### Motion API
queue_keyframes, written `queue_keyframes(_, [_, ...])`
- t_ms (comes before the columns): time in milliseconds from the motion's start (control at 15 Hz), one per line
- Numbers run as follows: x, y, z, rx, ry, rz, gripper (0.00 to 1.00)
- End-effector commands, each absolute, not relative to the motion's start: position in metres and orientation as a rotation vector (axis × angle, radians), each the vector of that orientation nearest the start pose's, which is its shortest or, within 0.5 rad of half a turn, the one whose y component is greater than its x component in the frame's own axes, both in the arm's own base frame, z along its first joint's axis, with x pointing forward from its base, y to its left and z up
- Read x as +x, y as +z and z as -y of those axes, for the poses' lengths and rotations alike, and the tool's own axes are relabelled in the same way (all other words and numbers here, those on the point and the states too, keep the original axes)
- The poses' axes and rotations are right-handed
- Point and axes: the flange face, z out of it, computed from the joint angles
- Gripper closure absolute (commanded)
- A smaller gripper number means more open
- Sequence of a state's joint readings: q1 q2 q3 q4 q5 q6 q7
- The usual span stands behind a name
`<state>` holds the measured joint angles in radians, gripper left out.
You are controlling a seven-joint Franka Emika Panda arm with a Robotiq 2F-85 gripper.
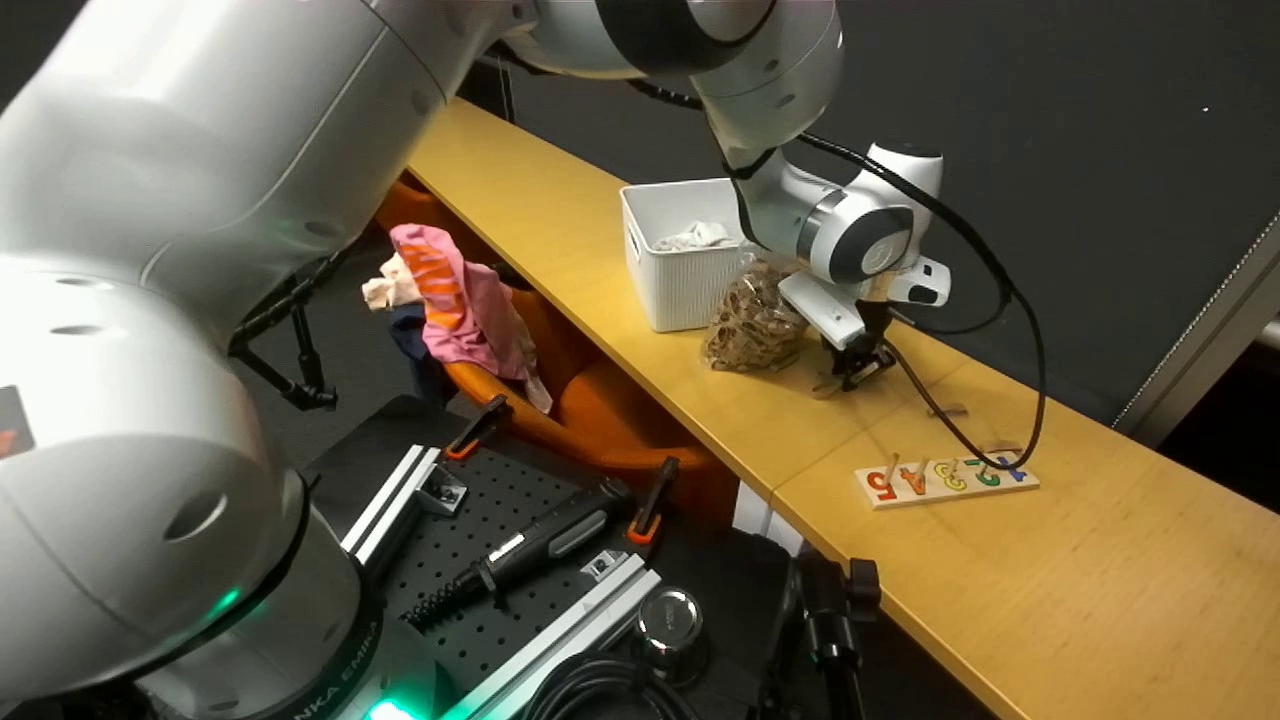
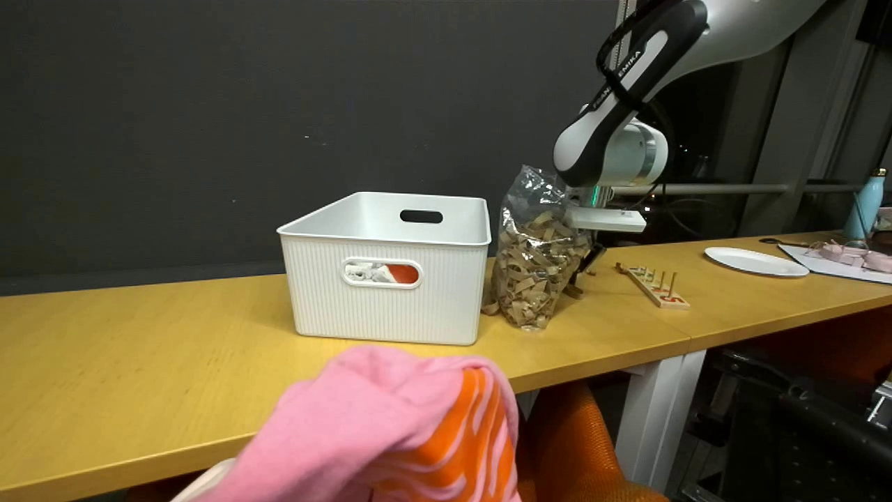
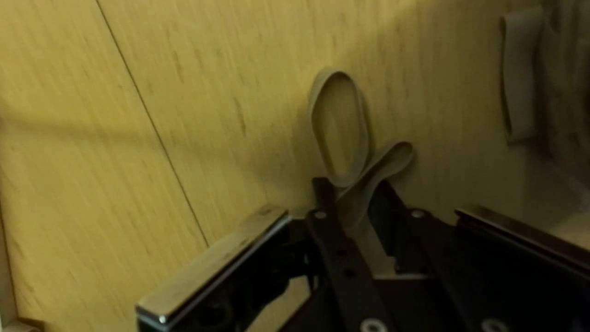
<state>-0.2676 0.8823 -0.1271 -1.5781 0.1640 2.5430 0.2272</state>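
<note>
Over the yellow table [image 3: 249, 157], the gripper [image 3: 352, 191] is standing narrowly parted, a rubber band [image 3: 372, 182] lying between its tips; in the wrist view, a second loop [image 3: 364, 138] is lying at twelve o'clock, a bag [image 3: 571, 101] at two. Grasping is probably the step in hand, calling for a firm pinch.

Two touching tan rubber bands [image 3: 357, 198] are counted
One white ribbed plastic bin [image 2: 387, 310] and one clear plastic bag [image 2: 535, 187] (contents [image 2: 533, 272] uncountable) are seen.

Wooden table [image 1: 1130, 560]: white bin [image 2: 383, 307], bag [image 2: 535, 272], number board [image 1: 945, 483], loose bands [image 3: 362, 138], plate [image 2: 756, 261].
</note>
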Motion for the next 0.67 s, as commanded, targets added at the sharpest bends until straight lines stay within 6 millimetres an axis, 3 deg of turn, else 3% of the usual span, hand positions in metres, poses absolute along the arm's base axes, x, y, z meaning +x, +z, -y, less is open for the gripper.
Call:
queue_keyframes(0, [0.657,0.127,0.264,-2.916,-0.13,-1.072,1.0])
queue_keyframes(267, [0.651,0.131,0.264,-2.912,-0.132,-1.109,0.99])
queue_keyframes(600, [0.643,0.15,0.273,-2.901,-0.177,-1.155,0.99])
